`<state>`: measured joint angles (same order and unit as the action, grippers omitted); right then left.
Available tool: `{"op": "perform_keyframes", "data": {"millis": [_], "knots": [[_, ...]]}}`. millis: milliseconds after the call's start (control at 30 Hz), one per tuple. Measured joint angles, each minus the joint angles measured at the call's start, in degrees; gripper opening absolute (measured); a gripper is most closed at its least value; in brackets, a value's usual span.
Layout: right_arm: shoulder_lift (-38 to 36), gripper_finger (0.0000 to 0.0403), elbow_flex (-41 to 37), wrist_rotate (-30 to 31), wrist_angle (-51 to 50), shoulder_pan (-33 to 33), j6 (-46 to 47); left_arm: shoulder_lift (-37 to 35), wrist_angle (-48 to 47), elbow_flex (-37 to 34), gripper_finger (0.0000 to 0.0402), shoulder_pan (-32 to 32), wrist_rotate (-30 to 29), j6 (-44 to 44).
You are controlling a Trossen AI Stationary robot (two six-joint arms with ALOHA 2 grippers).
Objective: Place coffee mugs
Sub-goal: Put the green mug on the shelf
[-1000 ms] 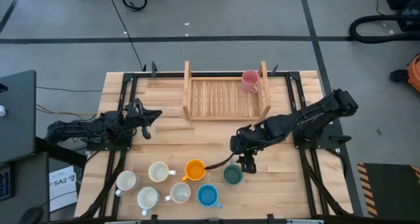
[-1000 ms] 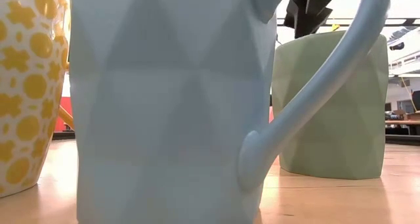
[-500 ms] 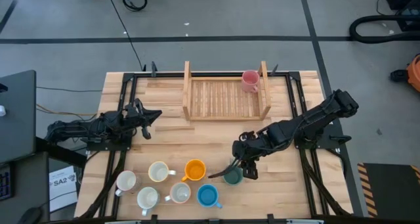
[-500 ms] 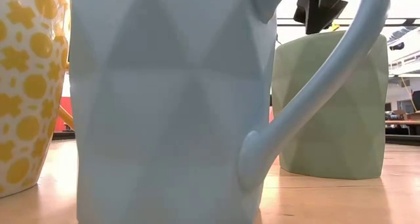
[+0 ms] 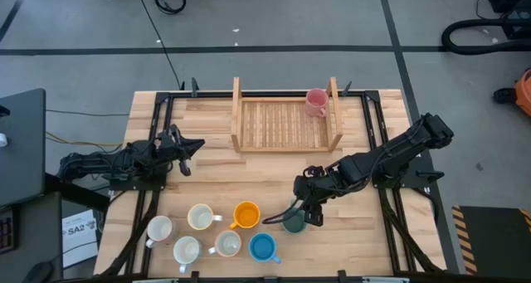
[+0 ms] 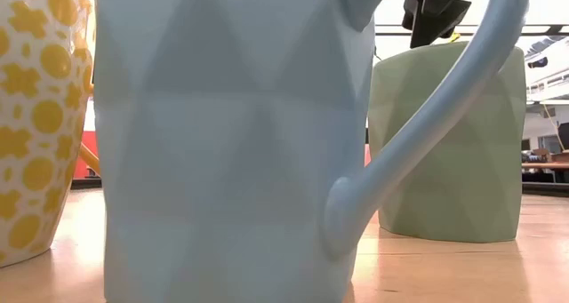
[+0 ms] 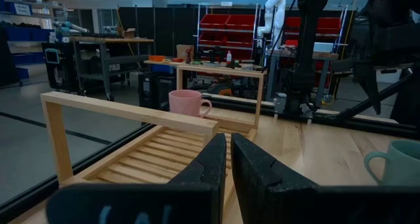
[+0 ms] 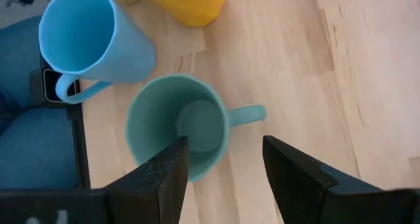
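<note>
High view: the right gripper (image 5: 305,210) hangs over the teal-green mug (image 5: 293,222), which stands on the table (image 5: 373,250) at the right end of a cluster of mugs near the front edge, beside the orange mug (image 5: 246,214) and the blue mug (image 5: 262,247); four cream mugs (image 5: 187,233) lie further left. A pink mug (image 5: 316,102) already sits in the far right corner of the wooden rack (image 5: 282,125) at the back of the table. The right wrist view shows the fingers (image 8: 164,178) spread wide, one over the teal-green mug's rim and the other outside it on the handle side, so the wall near the handle lies between them; no contact is evident yet. The left gripper (image 5: 184,146) rests at the table's left side, its fingers pressed together and holding nothing, pointed toward the rack. The step in hand appears to be the grasp of the teal-green mug. To do it well, the gripper should descend straight until the fingers straddle the wall well below the rim, keeping the outer finger clear of the handle, then close firmly and lift vertically, since the blue mug stands close by and a sideways drag could knock it.
</note>
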<state>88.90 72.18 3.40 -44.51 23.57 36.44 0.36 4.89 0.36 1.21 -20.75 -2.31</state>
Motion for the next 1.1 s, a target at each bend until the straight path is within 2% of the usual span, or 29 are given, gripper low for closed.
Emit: {"op": "perform_keyframes", "data": {"millis": [467,833,1100], "knots": [[8.5,0.02,0.0,-0.4,0.9,0.1,-0.5,0.0,0.0,0.0,0.0029,0.0,0.0,0.0],[9.6,0.02,0.0,-0.4,0.6,0.1,-0.6,0.0,0.0,0.0,0.0029,0.0,0.0,0.0],[12.9,0.0199,0.0,-3.1,0.9,0.1,-0.5,0.0,0.0,0.0,0.0029,0.0,0.0,0.0]]}}
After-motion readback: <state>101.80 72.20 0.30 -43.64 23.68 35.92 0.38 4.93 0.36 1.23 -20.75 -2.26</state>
